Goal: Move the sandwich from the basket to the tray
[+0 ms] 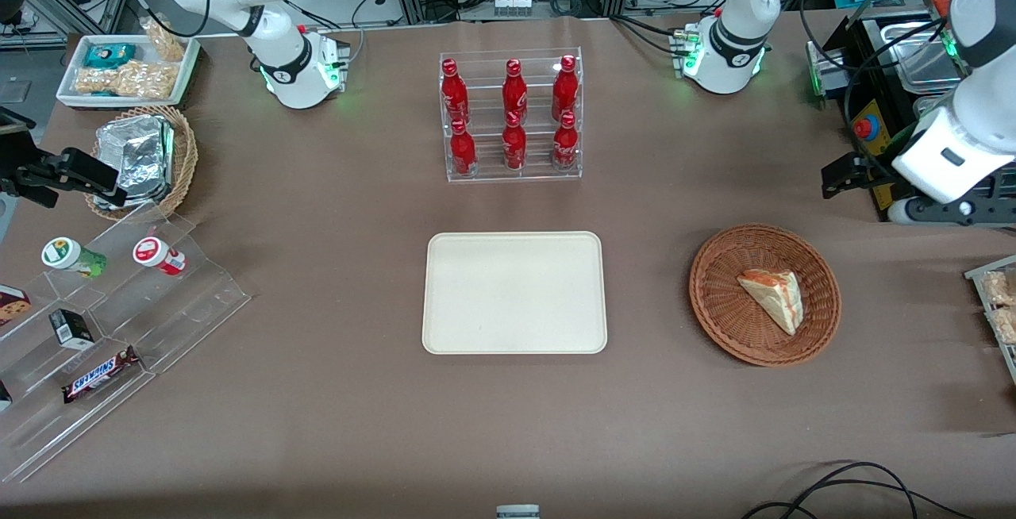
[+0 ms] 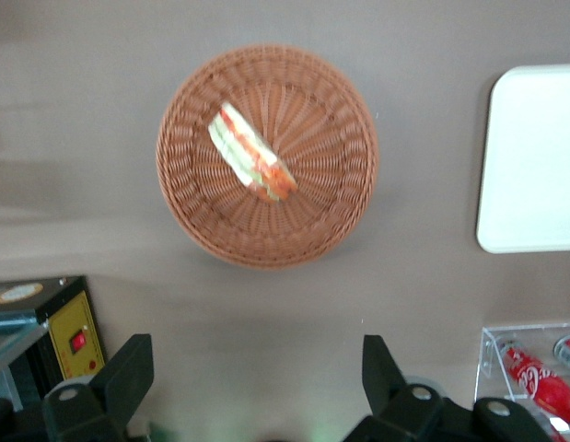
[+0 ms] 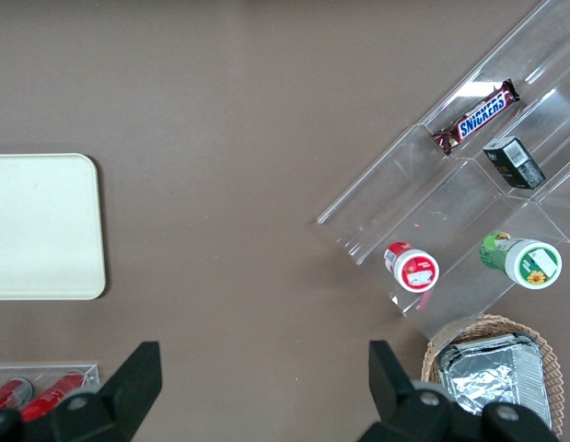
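While it hangs high over the working arm's end of the table, the gripper (image 2: 257, 387) stands with its two black fingers (image 2: 128, 373) spread wide and nothing between them, well above the basket (image 1: 764, 294).

Sandwich (image 1: 772, 297): triangular wedge of pale white bread, one cut face showing orange-red and green filling layers, under a clear wrap. It lies near the middle of the basket, on its side.

Basket: round, shallow, reddish-brown woven wicker with a ribbed, radiating weave.

Tray (image 1: 514, 293): flat, cream-beige rectangle with rounded corners and a low rim, matte, bare, well apart from the basket, toward the middle of the table.

Table (image 1: 333, 424): covered with a smooth, dull brown sheet.

Bottle rack (image 1: 513, 116): clear acrylic, stepped, holding six red bottles, farther from the front camera than the tray.

Black box with yellow face and red button (image 1: 867, 127): at the table's edge near the gripper.
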`<control>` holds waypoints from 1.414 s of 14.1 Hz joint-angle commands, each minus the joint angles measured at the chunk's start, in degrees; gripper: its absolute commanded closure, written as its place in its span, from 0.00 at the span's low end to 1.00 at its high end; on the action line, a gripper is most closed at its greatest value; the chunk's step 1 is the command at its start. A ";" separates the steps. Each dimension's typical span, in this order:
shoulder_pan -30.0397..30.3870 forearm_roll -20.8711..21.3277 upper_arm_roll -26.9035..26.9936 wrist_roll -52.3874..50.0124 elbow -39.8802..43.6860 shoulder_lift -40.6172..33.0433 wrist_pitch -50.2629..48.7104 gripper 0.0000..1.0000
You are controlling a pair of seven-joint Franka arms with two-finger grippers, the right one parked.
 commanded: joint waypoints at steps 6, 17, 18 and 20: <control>0.29 0.00 0.11 -0.54 -2.57 9.48 2.99 0.00; 0.73 -0.61 0.37 -37.59 -15.34 18.70 35.33 0.00; 0.73 -0.53 0.54 -39.98 -15.34 20.19 37.45 0.00; 0.73 -0.53 1.16 -40.97 -15.34 23.18 40.18 0.00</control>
